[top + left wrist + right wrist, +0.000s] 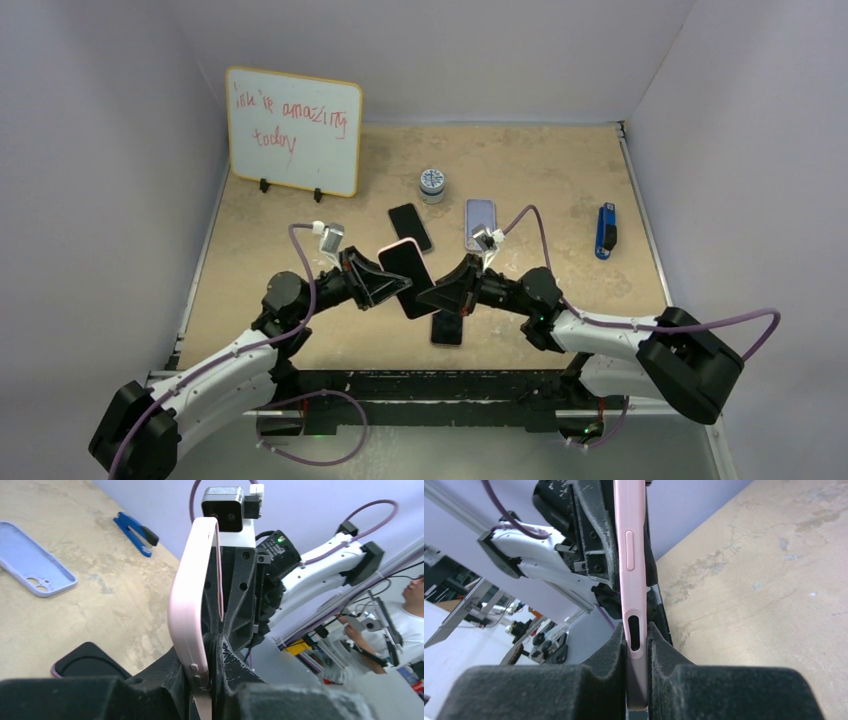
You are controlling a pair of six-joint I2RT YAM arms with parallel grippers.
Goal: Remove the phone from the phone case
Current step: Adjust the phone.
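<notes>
Left gripper (209,667): jaws clamped tight on the left long side of the pink case (186,605). Right gripper (636,675): jaws pinched on the opposite long side, right by the cut-out. Both arms share one load here. The phone (407,272), in its case, hangs in the air at the centre of the overhead frame, clear of the table (520,170).

In the left wrist view the case rim bows away to the left of a thin edge beside it. That looks like a lifted lip, though I can't be sure the thin edge is the phone's.

So how to do this well? I'd say one side should hold only the case wall while the other peels at a corner, slowly, because two flat clamps squeezing phone and case together just lock them.

Watch for slip: a freed phone would drop onto the table, where another dark phone (447,327) lies right below. A lilac case (480,215) and a black phone (410,227) sit further up the frame, out of the way.
</notes>
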